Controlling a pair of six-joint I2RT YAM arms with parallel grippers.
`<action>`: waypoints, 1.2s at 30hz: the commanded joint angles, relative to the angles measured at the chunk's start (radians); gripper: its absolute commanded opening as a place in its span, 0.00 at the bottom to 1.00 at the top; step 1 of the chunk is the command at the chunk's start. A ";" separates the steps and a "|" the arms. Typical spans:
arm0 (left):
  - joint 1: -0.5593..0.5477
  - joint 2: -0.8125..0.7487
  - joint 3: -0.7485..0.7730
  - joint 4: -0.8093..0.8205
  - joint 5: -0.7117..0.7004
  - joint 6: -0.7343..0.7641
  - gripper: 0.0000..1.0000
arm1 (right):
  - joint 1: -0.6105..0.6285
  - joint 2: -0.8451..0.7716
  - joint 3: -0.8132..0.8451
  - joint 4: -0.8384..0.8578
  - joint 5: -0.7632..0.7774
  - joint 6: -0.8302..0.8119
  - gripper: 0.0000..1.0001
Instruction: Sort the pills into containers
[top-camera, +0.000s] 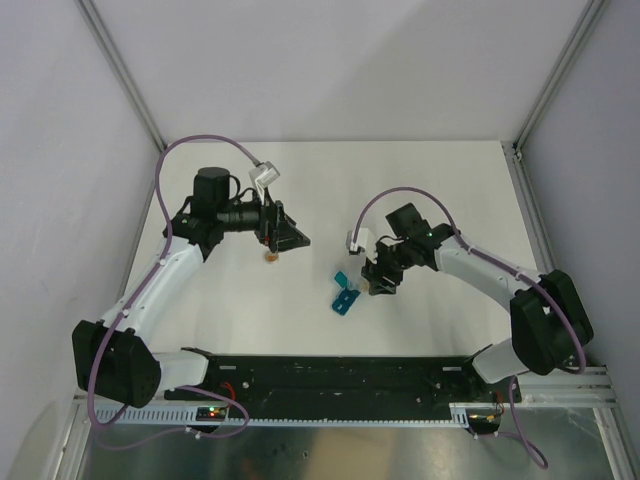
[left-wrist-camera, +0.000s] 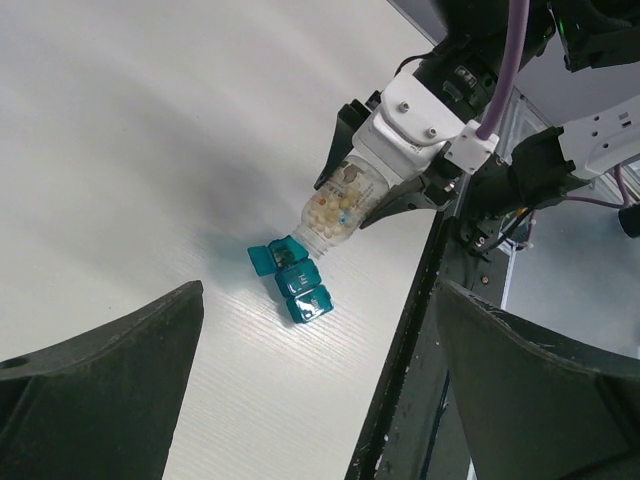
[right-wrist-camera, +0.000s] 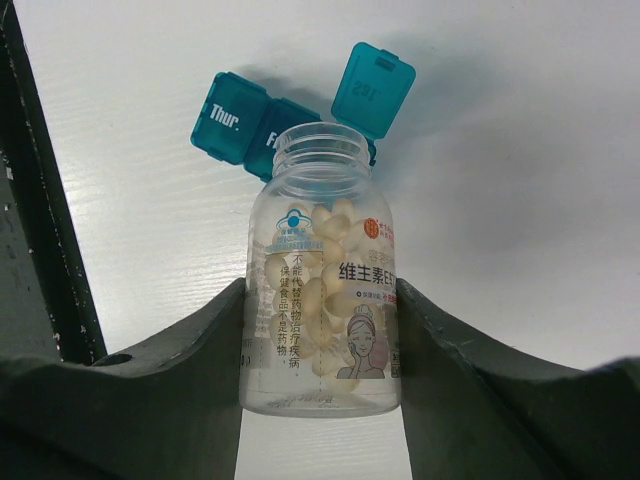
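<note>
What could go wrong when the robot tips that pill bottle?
The bottle holds lots of pills and its mouth is open, so many might tumble out at once and roll across the table. Only one lid of the containers is open, so pills could bounce off the shut ones.

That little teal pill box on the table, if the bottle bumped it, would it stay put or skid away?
Probably skid: the pill box looks like small thin plastic lying loose on a smooth white table, so likely very light. Its one raised lid hangs on a hinge and might flap shut. Low and flat, it seems unlikely to tip.
</note>
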 joint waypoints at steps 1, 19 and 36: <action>0.007 0.005 0.001 0.002 -0.011 0.030 1.00 | -0.007 -0.051 0.012 0.047 -0.037 0.022 0.00; 0.006 0.046 0.013 0.002 -0.026 0.028 1.00 | -0.049 -0.214 -0.019 0.139 -0.182 0.156 0.00; -0.127 0.168 0.174 0.002 -0.101 -0.048 0.99 | -0.056 -0.366 0.216 0.146 -0.319 0.360 0.00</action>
